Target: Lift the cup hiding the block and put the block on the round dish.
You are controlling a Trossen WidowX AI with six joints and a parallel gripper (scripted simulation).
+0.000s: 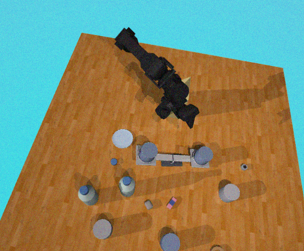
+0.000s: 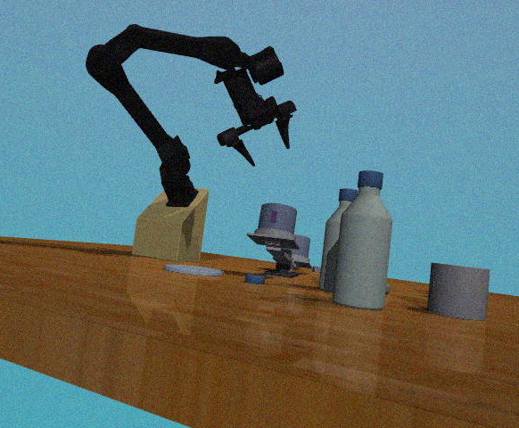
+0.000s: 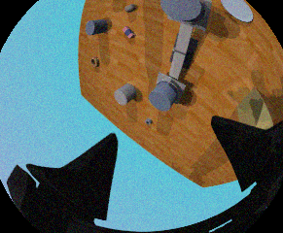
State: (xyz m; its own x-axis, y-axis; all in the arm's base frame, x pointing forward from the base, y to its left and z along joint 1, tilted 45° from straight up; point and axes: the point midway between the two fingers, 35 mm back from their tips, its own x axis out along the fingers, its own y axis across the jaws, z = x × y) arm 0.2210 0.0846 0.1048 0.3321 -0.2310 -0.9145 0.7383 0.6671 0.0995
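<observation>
1. Pincer spread almost fully, nothing between its fingers; it hangs above the counter, well apart from both cups.
2. Choose by tilt: the balance stands with its dish-side end raised. You should therefore treat the lower cup, on the end away from the round dish, as the one hiding the block.
3. Line up over that cup while high, giving the raised cup a wide berth. One brush against it could end the attempt.
4. Descend with your fingers straddling the cup evenly, then close gently; an off-centre squeeze could rock the beam.
5. Lift straight up until the rim clears the block, then set the cup aside, away from the dish and the other cup. Expect the beam to swing as the weight leaves.
6. You cannot see the block itself; its place under the lower cup is an inference. Both cups are upside down on their pans, and the dish bears nothing visible.
7. Leave the blue-capped bottle alone; you cannot tell what it contains.
</observation>
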